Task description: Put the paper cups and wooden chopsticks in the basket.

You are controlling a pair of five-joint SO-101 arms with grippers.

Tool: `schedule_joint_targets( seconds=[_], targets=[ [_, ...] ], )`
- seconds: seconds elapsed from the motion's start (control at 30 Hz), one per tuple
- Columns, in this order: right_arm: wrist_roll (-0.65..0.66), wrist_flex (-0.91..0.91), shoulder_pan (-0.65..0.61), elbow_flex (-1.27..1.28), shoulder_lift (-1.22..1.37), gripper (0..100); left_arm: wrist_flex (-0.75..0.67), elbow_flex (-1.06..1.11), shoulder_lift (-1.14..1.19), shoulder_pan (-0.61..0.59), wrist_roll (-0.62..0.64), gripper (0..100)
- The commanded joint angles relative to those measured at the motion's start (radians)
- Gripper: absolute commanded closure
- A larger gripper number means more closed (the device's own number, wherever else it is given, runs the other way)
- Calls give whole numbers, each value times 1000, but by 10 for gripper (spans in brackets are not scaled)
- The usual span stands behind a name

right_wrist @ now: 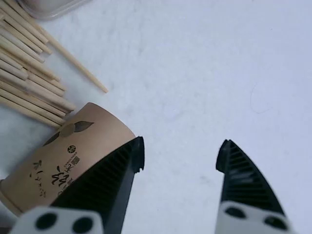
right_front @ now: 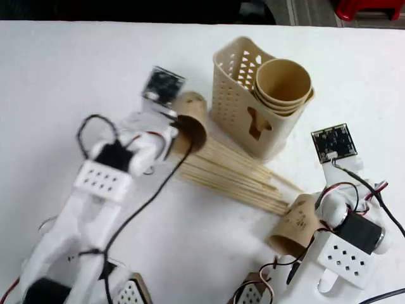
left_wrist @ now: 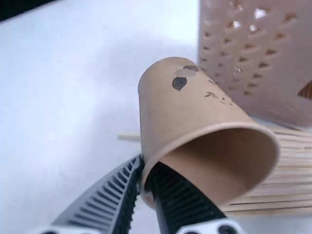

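- The left gripper is clenched on the rim of a paper cup, with one finger inside the mouth and one outside. The cup is held on its side, mouth toward the arm.
- That cup is placed just beside the basket, over one end of the chopstick bundle. Whether it is clear of the table cannot be told.
- The basket is set mid-table, toward the far edge. Stacked cups are nested in the end nearer the right arm.
- The wooden chopsticks are spread in a loose bundle on the table between the arms, on the basket's near side.
- The right gripper is released, its jaws spread wide. A second paper cup lies on its side just beside one finger, outside the gap, toward the table's near edge.
- The step in hand is judged to be delivery of the left arm's cup.
- For that, the cup must be raised above the basket rim, turned base-down over the stack, and let go.
- For the lying cup, the open jaws must first be shifted so that its wall is taken between them.
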Motion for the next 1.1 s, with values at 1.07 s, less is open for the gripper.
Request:
schedule_joint_targets(
  seconds=[1.07],
  targets=[
    [-328,-380,2,333,-5,748,741,-1465,536,328,-215,978]
  ],
)
